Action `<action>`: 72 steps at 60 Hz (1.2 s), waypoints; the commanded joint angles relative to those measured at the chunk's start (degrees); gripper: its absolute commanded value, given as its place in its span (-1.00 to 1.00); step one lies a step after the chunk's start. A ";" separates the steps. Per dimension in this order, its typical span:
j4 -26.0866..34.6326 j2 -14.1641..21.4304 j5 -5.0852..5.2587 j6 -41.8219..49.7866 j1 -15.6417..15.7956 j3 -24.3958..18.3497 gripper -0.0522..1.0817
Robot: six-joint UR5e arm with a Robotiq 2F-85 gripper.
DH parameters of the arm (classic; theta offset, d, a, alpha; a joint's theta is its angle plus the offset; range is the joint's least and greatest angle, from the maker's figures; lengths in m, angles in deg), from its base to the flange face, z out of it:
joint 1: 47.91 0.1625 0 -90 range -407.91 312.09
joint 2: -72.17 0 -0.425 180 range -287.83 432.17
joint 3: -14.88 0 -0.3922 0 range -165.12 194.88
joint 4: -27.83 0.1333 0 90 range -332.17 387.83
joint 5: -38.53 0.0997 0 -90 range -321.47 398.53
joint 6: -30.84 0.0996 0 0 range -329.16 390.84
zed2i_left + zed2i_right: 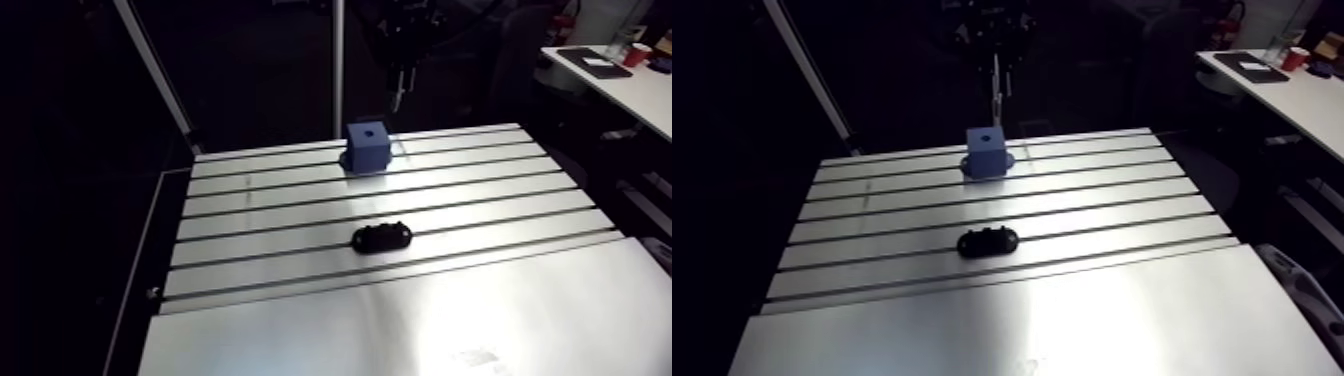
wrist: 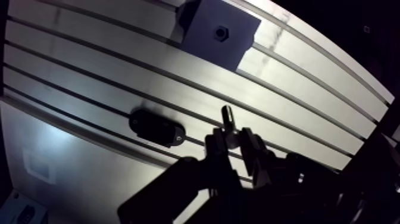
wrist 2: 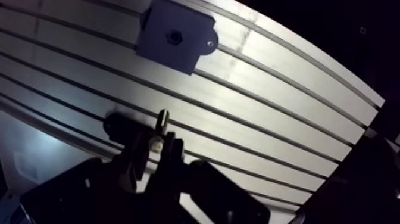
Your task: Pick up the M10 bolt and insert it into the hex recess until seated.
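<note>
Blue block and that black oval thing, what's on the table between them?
Nothing: between the blue block and the black oval piece there is only bare slotted table, seen plainly in the arm view.

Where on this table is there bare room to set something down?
Free: the smooth aluminium sheet on the near side of the black oval holder; the slotted strips either side of that holder; the band between it and the blue block with the hex recess. Tightest around the blue block, near which the tool gripping the metal bolt hangs.
</note>
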 commanded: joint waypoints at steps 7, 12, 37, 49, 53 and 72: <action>0.58 -1.91 -0.16 -2.89 0.63 -0.68 0.67; 0.34 -2.46 -0.25 -2.82 0.64 -0.83 0.67; 0.73 -6.36 -0.26 -3.76 2.13 -5.79 0.67; 2.22 -8.29 -1.25 -3.77 2.81 -8.10 0.67; 2.32 -9.05 -1.79 -3.70 3.01 -8.65 0.67; 2.49 -10.34 -1.93 -3.60 3.36 -9.60 0.67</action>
